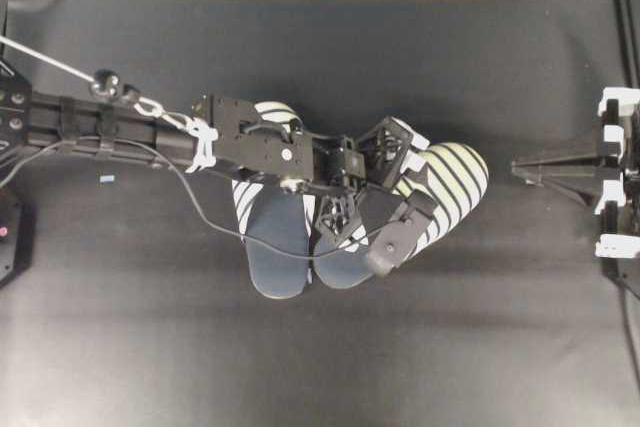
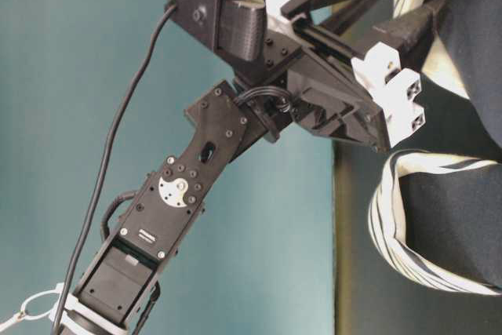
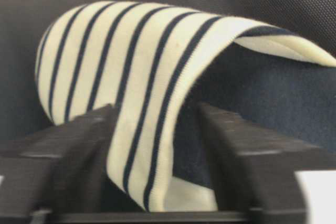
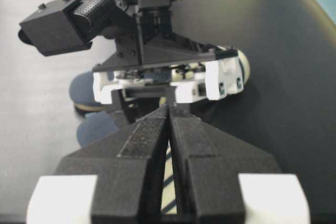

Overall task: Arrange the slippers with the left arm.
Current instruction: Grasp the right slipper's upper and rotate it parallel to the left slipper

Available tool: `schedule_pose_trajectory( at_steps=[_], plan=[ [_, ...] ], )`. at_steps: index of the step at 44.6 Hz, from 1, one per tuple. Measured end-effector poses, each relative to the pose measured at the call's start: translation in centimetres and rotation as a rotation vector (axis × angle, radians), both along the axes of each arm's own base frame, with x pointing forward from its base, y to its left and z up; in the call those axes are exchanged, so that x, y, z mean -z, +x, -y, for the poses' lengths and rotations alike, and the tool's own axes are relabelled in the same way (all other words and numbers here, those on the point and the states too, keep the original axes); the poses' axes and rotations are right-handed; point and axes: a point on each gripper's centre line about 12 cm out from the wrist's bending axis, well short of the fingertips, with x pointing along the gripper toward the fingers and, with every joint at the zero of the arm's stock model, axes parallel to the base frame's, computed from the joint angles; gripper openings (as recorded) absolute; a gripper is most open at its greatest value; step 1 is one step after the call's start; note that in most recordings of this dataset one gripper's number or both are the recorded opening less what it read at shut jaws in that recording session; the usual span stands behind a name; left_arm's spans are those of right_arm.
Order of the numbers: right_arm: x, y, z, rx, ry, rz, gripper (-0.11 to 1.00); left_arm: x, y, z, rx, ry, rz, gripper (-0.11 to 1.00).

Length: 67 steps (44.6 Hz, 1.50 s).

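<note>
— At the middle of the black cloth table, what lies there?

— A pair of backless cream slippers with dark navy stripes and plain navy insoles. They sit side by side, heels touching or nearly so. The one nearer the right arm is tilted away from its mate.

— And what is over that tilted slipper?

— The long black jointed left arm, reaching across the first slipper. Its gripper, black lattice fingers on a white-cornered block, straddles the tilted slipper's striped upper band: one finger outside, one inside over the insole. Whether the pads press the cloth, I cannot tell.

— Anything beyond the slippers?

— Well apart from them, at the table's edge, the pointed black right gripper with white brackets, its two fingers pressed together, holding nothing.
</note>
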Motion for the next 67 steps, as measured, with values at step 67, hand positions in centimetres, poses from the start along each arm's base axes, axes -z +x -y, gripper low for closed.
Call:
schedule_pose_trajectory(
  at_steps=[67],
  plan=[
    [0.3, -0.1, -0.1, -0.002, 0.004, 0.006, 0.0, -3.8, -3.9, -5.3, -0.723, -0.471, -0.2, 0.02]
  ],
)
